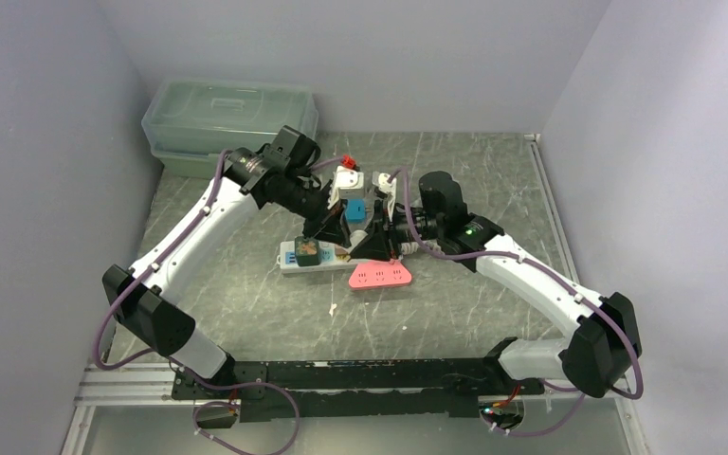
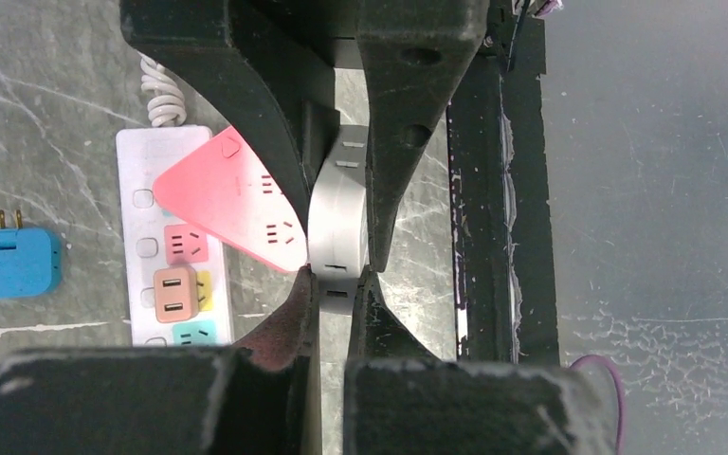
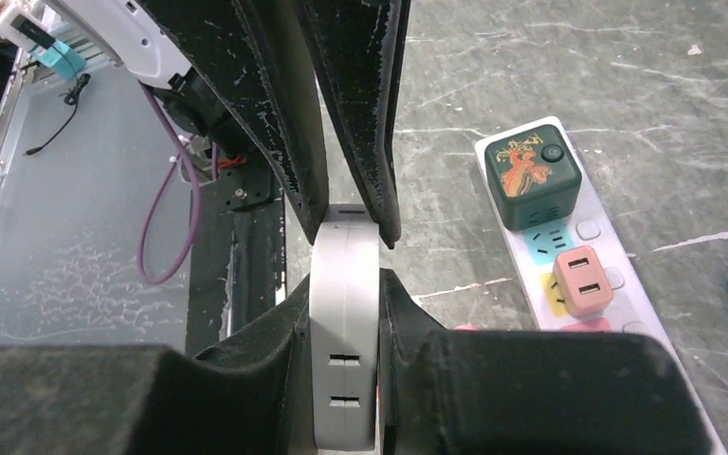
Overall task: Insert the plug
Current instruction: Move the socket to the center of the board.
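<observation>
A flat grey-white adapter plug [image 3: 344, 313] with slots along its edge hangs in the air between both grippers; it also shows in the left wrist view [image 2: 337, 213]. My right gripper [image 3: 344, 284] is shut on its sides. My left gripper [image 2: 338, 282] is shut on its other end. The grippers meet above the white power strip [image 1: 289, 259], left [image 1: 358, 226], right [image 1: 391, 227]. The strip [image 3: 616, 313] carries a dark green cube [image 3: 531, 175] and an orange USB adapter [image 3: 583, 282]. The adapter's prongs are hidden.
A pink triangular socket adapter [image 1: 381, 276] lies by the strip's right end. A blue plug [image 2: 9, 263] lies loose on the table beyond the strip. A white adapter [image 1: 346, 177] sits behind the grippers. A clear lidded bin [image 1: 230, 118] stands at the back left.
</observation>
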